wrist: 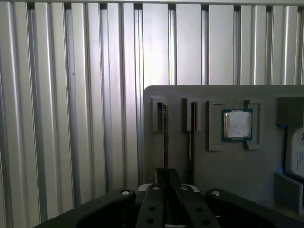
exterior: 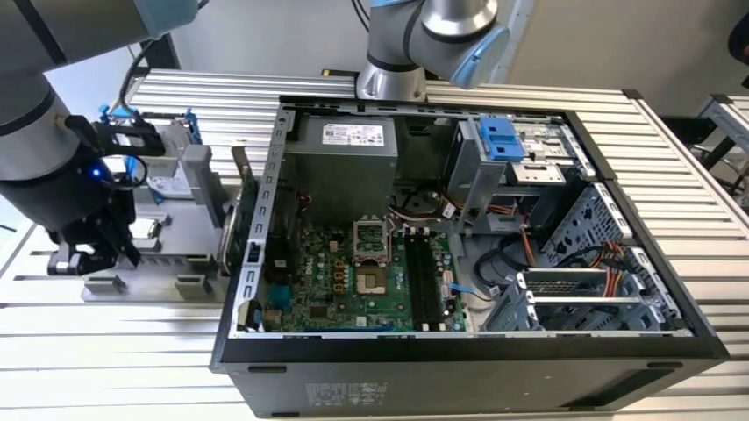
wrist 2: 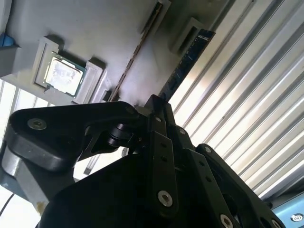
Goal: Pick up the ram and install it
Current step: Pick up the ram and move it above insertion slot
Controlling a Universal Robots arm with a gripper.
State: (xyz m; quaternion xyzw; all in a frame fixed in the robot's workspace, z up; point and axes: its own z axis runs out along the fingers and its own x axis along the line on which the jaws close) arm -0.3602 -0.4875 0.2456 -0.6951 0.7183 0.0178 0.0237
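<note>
The ram (wrist 2: 186,61) is a slim dark stick seen edge-on, running from a grey slot holder down between my black fingers (wrist 2: 159,142). In the first wrist view the ram (wrist: 165,135) rises out of my gripper (wrist: 166,178) toward the holder's slot. The jaws stand close together on it. In the exterior view my gripper (exterior: 100,254) hangs over the grey fixture (exterior: 175,263), at the exterior view's left of the open computer case. The motherboard's black slots (exterior: 427,281) lie inside the case, well apart from my gripper.
A second thin stick (wrist: 191,137) stands in the neighbouring holder. The square silver CPU chip (wrist: 236,125) sits in its own pocket on the fixture. The ribbed aluminium table (wrist: 71,118) surrounds the fixture. The case's wall (exterior: 263,228) rises between the fixture and the motherboard. Another arm's base (exterior: 398,70) stands behind the case.
</note>
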